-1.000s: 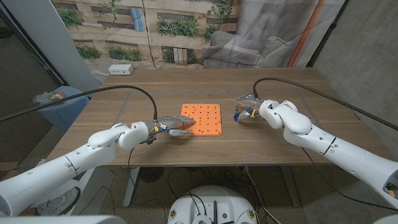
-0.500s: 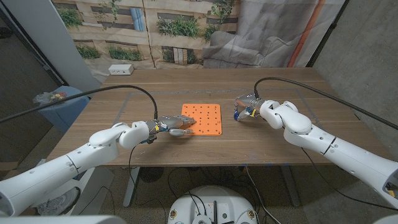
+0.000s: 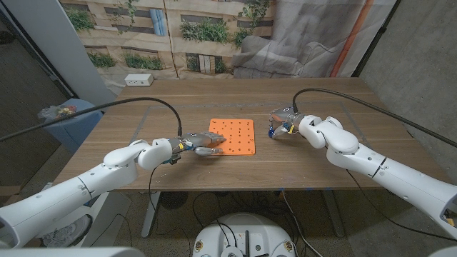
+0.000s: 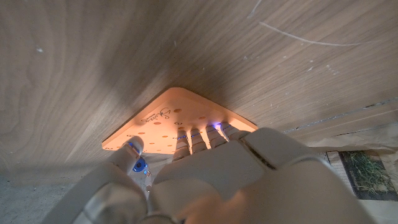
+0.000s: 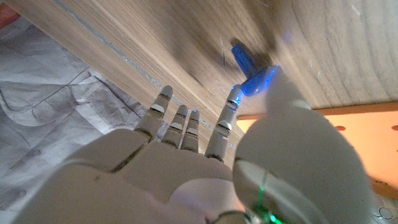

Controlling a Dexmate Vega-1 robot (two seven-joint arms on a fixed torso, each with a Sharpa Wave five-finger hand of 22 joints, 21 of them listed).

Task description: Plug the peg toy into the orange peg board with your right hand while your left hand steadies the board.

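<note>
here, left hand [image 3: 196,145] pressing fingers [image 4: 198,138] on the near corner of the orange board [image 3: 234,135], holding nothing; right hand [image 3: 284,122] just beside the board's edge, pinching the blue peg [image 5: 250,70].

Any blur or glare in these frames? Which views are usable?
Head view: sharp and evenly lit, orange board crisp. Left wrist view: left hand close and soft, board corner readable in its shadow. Right wrist view: right hand out of focus, blue peg readable, a dark shadow on the wood beside it.
</note>
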